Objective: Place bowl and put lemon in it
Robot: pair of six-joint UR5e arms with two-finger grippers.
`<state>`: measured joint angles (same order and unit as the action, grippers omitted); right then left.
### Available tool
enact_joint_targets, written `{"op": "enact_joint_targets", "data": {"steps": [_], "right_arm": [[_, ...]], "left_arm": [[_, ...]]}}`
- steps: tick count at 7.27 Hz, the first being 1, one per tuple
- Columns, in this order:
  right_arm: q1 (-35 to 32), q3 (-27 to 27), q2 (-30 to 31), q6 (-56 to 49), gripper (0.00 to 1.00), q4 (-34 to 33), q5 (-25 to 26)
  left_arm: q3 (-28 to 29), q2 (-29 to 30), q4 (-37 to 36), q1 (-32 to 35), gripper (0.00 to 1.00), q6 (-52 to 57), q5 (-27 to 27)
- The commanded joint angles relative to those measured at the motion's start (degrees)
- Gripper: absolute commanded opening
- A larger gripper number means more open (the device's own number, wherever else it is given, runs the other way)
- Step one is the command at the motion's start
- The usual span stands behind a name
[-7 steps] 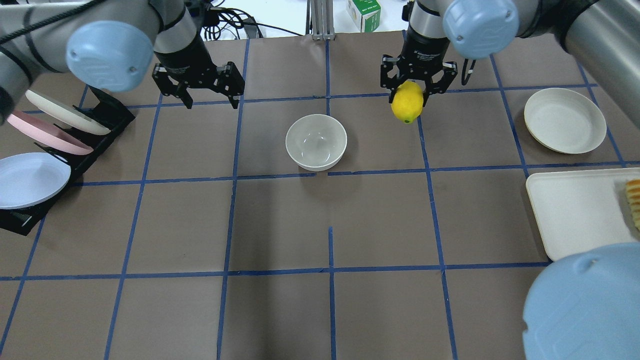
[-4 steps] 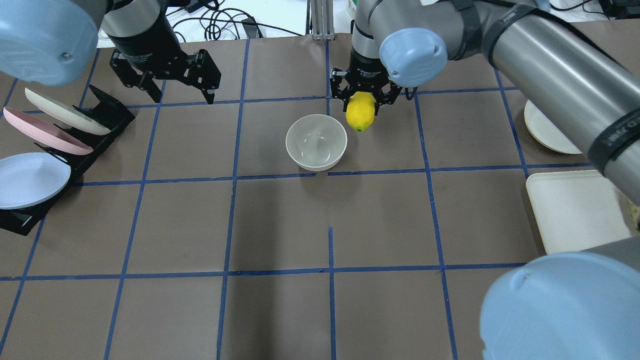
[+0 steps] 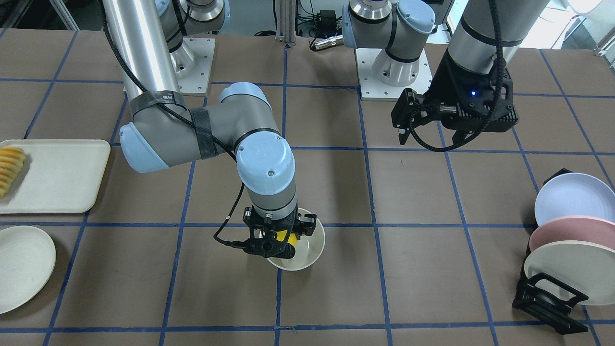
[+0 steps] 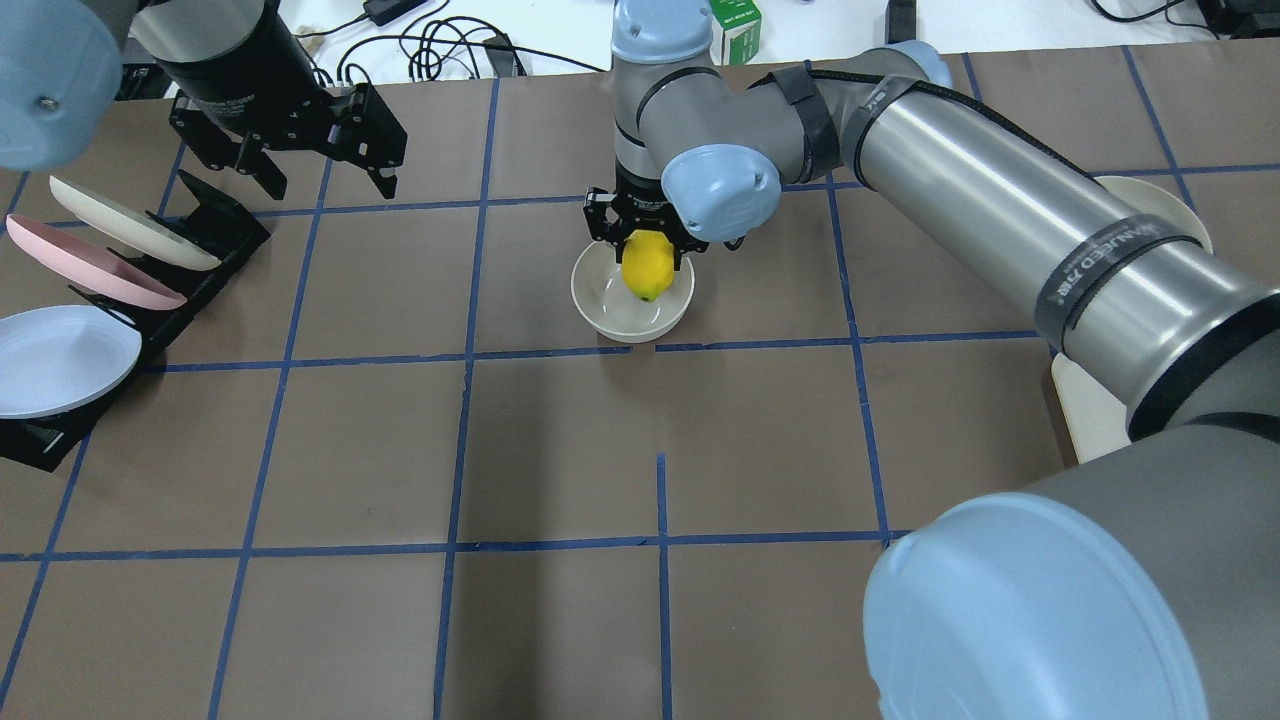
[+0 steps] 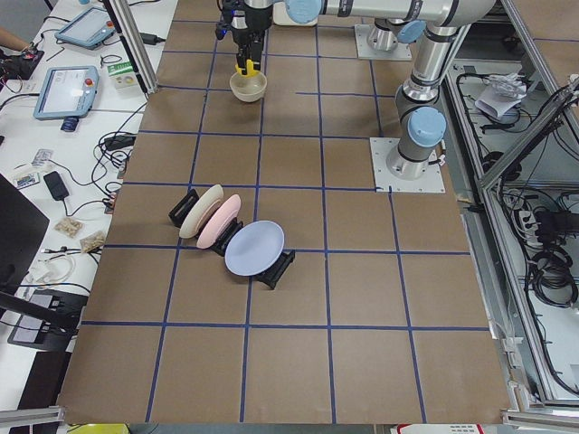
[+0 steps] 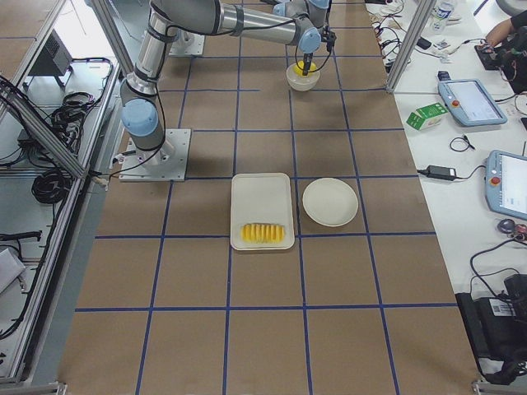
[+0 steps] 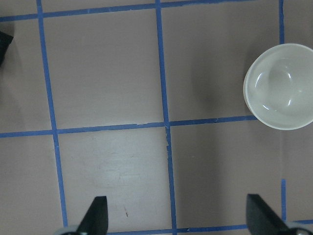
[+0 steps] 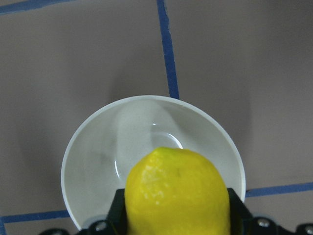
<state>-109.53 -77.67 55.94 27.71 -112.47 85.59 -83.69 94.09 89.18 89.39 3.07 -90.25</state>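
The cream-white bowl [image 4: 632,310] stands upright on the brown table mat near the middle back. My right gripper [image 4: 646,262] is shut on the yellow lemon [image 4: 647,265] and holds it just above the bowl's inside. In the right wrist view the lemon [image 8: 177,193] hangs over the bowl [image 8: 98,161]. In the front view the lemon [image 3: 288,238] shows between the fingers over the bowl [image 3: 310,250]. My left gripper [image 4: 315,170] is open and empty, high at the back left. The left wrist view shows its fingertips [image 7: 95,215] and the bowl [image 7: 279,87] at the right edge.
A black rack [image 4: 190,260] with three plates stands at the left edge. A cream plate [image 3: 21,266] and a white tray [image 3: 62,175] with a ridged bread roll lie on my right side. A green box [image 4: 735,20] sits beyond the table's back edge.
My right gripper has carried the lemon leftward from beside the bowl to over it. My left gripper has drawn back further to the left.
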Motion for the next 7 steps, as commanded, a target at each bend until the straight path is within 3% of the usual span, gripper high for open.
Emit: {"op": "enact_joint_targets", "data": {"steps": [1,4,5,7], "right_arm": [[-0.4,-0.1,-2.1,-0.1,0.00,-0.7,-0.1],[-1.7,-0.1,-4.3,-0.1,0.03,-4.3,-0.1],[-1.7,-0.2,-4.4,-0.6,0.13,-4.5,-0.1],[-1.7,-0.5,-5.3,0.0,0.67,-4.3,0.0]], "left_arm": [[0.2,-0.2,2.1,-0.1,1.00,-0.1,0.1],[-0.4,-0.3,2.2,-0.4,1.00,-0.2,0.2],[-0.4,-0.7,2.1,-0.2,1.00,-0.2,0.2],[-0.6,-1.1,2.2,-0.2,1.00,-0.6,0.5]]}}
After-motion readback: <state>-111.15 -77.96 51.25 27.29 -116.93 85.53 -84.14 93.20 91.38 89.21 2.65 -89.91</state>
